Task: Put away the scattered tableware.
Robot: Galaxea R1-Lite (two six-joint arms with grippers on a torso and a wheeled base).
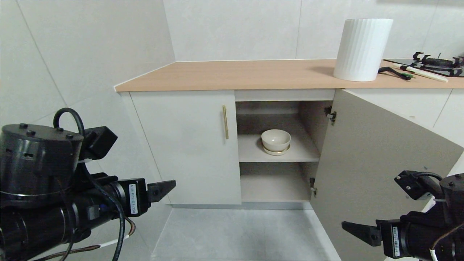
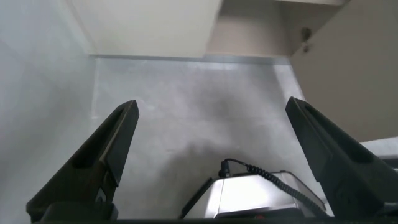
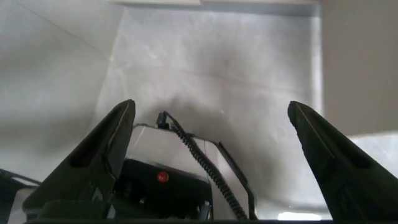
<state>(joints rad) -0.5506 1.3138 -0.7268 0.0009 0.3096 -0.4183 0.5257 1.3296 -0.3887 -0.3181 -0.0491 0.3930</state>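
A bowl is seen on a plate on the upper shelf of the open cabinet, at twelve o'clock. The left jaws, at eight o'clock, and the right jaws, at four o'clock, are held wide apart, empty, above the floor.

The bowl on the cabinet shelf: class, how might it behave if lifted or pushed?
The bowl looks glazed and rigid, so it is probably stiff, smooth and breakable if knocked. It sits on a plate, so a push may slide it off or drag the plate along. Its wide shape suggests it would hardly tip.
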